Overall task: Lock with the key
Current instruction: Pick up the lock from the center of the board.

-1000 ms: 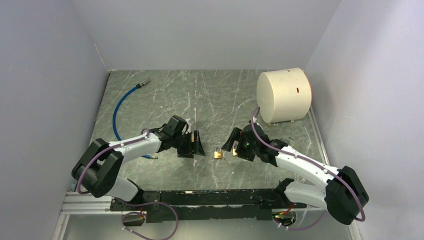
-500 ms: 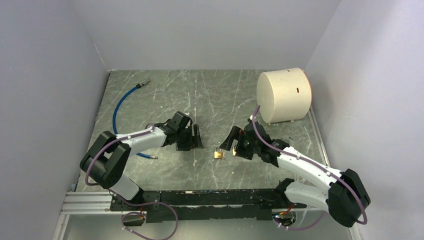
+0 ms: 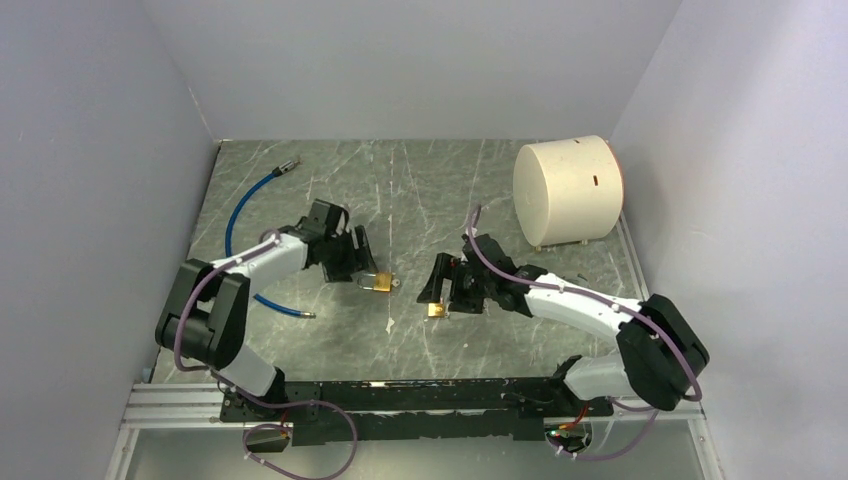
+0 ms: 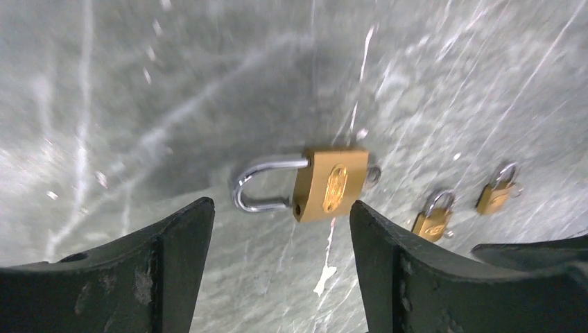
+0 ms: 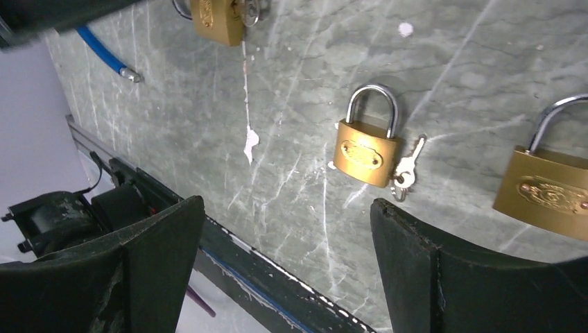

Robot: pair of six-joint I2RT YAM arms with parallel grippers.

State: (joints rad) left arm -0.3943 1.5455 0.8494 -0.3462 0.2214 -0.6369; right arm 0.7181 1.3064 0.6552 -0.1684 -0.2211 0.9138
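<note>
L gripper [image 4: 279, 212] hangs released, jaws wide, just far-left of the big brass padlock [image 4: 331, 184], prob. so it can straddle and steady the body. The lock lies flat, centre-left on the table [image 3: 420, 190], shackle [image 4: 258, 184] open w/ one leg out of its hole and apparently a key in its base. To the right, R gripper [image 5: 288, 205] hovers, also released, over two small padlocks [image 5: 366, 154], one w/ a small key [image 5: 409, 172] touching it, maybe heading for the big padlock's key.
</note>
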